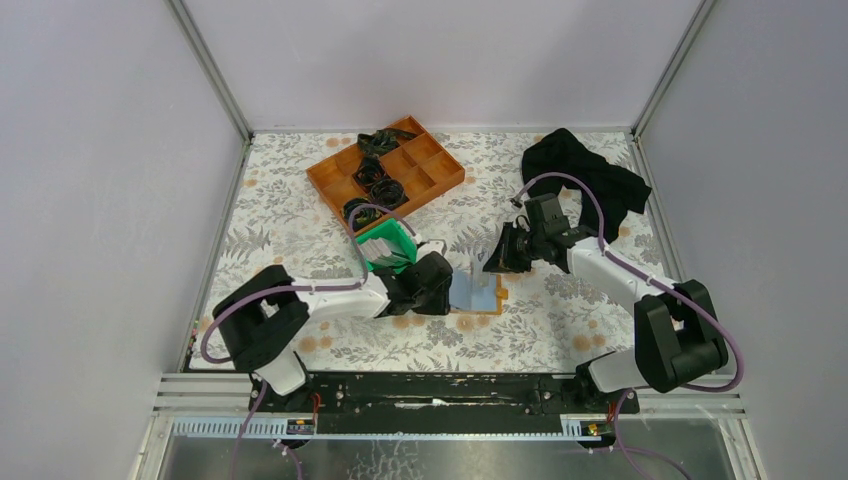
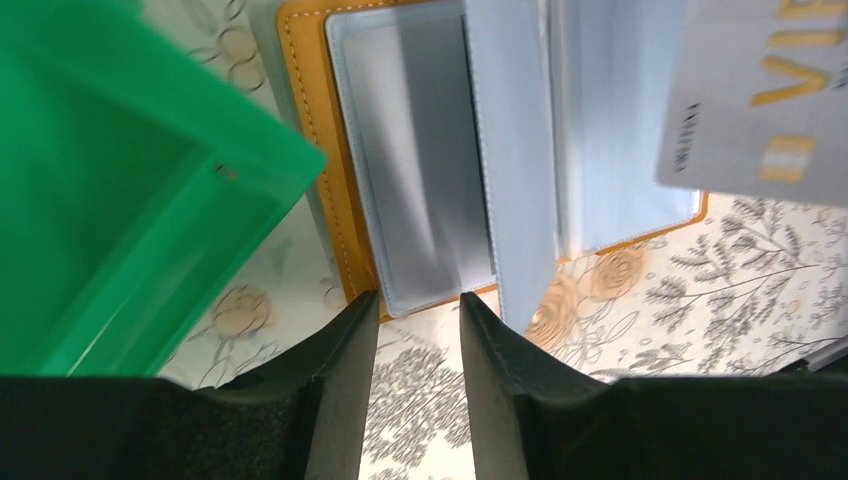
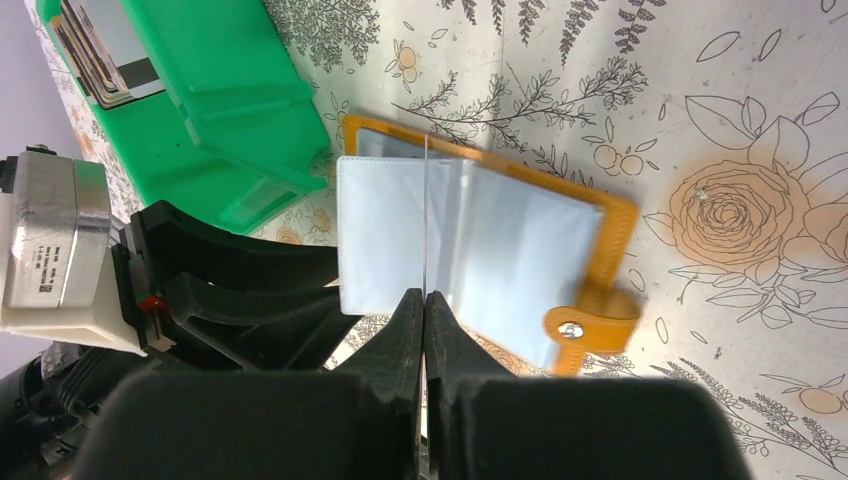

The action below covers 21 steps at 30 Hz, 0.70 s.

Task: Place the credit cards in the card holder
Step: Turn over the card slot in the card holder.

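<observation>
**Left arm (image 1: 330, 298).** It extends from its base at lower left toward the frame centre, low over the surface (image 1: 560, 320). The left fingers (image 2: 340, 370) stand partly apart and grasp nothing; the patterned surface shows through the gap. Their tips sit at the near edge of the card holder (image 1: 476, 293), where one clear sleeve ends just at the gap. Contact cannot be confirmed.

**Right arm (image 1: 610, 268).** It reaches from lower right up and left to the centre. The right fingers (image 3: 400, 340) are clenched on one credit card (image 2: 760, 100). The right wrist view shows the card edge-on, over the holder's open sleeves. Whether it touches them cannot be told.

**Card holder.** It lies open at frame centre, with the snap tab (image 3: 592, 322) out to one side. The green bin (image 1: 385, 245), just left of it, contains further cards (image 3: 105, 55).
</observation>
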Each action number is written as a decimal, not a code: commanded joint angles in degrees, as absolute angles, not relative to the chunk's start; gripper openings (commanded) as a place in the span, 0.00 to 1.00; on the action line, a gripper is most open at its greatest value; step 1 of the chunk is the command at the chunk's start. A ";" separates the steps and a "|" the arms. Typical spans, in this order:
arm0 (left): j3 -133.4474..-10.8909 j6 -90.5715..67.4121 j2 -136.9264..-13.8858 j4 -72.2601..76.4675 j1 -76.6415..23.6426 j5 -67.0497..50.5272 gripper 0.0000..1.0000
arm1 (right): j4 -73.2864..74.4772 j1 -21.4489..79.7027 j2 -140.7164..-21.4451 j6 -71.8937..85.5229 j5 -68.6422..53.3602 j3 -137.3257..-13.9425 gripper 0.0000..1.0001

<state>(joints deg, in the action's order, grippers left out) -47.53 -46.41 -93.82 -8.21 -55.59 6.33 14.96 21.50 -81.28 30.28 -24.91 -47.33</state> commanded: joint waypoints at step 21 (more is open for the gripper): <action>-49.34 -46.38 -89.59 -18.21 -56.43 11.23 0.51 | 10.38 22.15 -82.82 29.06 -29.97 -44.18 0.00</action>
<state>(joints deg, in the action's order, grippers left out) -47.20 -46.50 -91.22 -16.16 -55.92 8.64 12.45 21.50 -82.63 29.63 -28.18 -44.07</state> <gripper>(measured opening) 0.504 0.015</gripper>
